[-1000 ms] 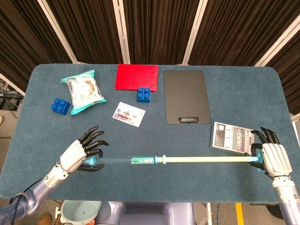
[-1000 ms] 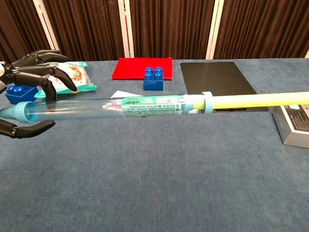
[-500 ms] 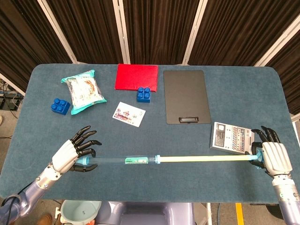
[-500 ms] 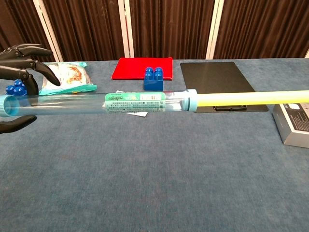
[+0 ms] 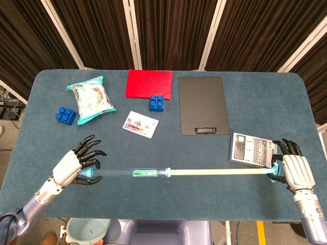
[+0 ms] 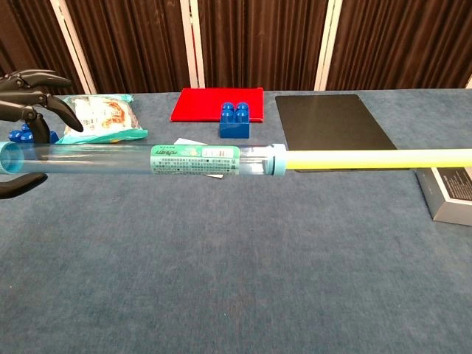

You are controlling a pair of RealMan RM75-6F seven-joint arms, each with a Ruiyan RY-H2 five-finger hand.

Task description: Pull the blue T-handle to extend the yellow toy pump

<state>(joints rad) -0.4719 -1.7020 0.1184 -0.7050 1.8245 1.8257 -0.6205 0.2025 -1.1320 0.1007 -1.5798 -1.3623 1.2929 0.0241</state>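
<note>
The toy pump hangs level above the near part of the table. Its clear blue tube (image 5: 135, 173) with a green label lies on the left, and the yellow rod (image 5: 219, 171) runs far out to the right. My left hand (image 5: 71, 166) grips the tube's left end, fingers over it and thumb under. My right hand (image 5: 295, 171) holds the blue T-handle (image 5: 276, 172) at the rod's far end. In the chest view the tube (image 6: 147, 158) and rod (image 6: 376, 157) cross the whole frame. Only the left hand's fingers (image 6: 33, 96) show there, and the right hand is out of frame.
A grey box (image 5: 252, 150) with a printed panel lies just behind the right hand. Further back are a black clipboard (image 5: 202, 104), a red pad (image 5: 149, 83), a blue brick (image 5: 157, 102), a small card (image 5: 140, 124), a snack bag (image 5: 91, 98) and another blue brick (image 5: 66, 115).
The left hand has drawn the tube leftward, so more yellow rod shows between the tube's collar and the handle. The right hand has barely moved.
</note>
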